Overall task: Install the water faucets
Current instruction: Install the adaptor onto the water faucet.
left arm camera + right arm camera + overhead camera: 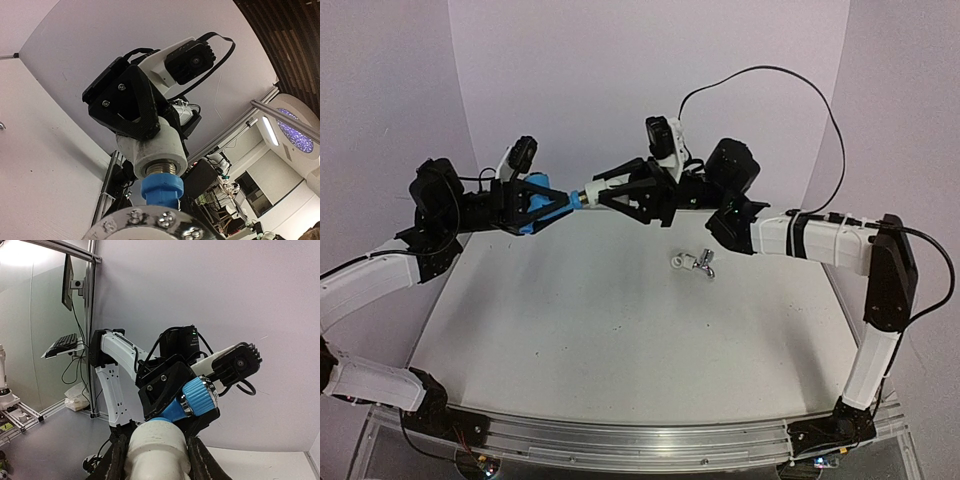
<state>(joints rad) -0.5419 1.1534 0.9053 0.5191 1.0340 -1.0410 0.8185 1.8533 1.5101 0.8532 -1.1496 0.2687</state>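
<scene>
- Lying on the worktop point(620, 345), the silver faucet point(705, 262) is the nearest of the task's things, and neither arm touches it.
- Just to the left of the silver faucet lies a white fitting point(677, 262). It is too small to be sure whether the two touch or are joined. They look assembled to me, so that half of the job seems already done.
- Beyond the silver faucet and to its left, raised off the worktop, the two arms meet nose to nose.
- Of the two, the right pincer point(157, 460) is closer to the silver faucet. It is clenched on the held white fitting point(157, 440), with a finger down each side of it.
- Farther left of the silver faucet, the left pincer point(548, 205) is clamped around the blue faucet point(196, 399), whose ribbed knob pokes out past the fingers.
- The left wrist view shows the blue faucet's hex collar in line with the held white fitting and right at its brass-lined mouth. I judge the thread to be engaged, but how deep or how tight cannot be told.
- What is probably left: turn the blue faucet fully home and let it go.
</scene>
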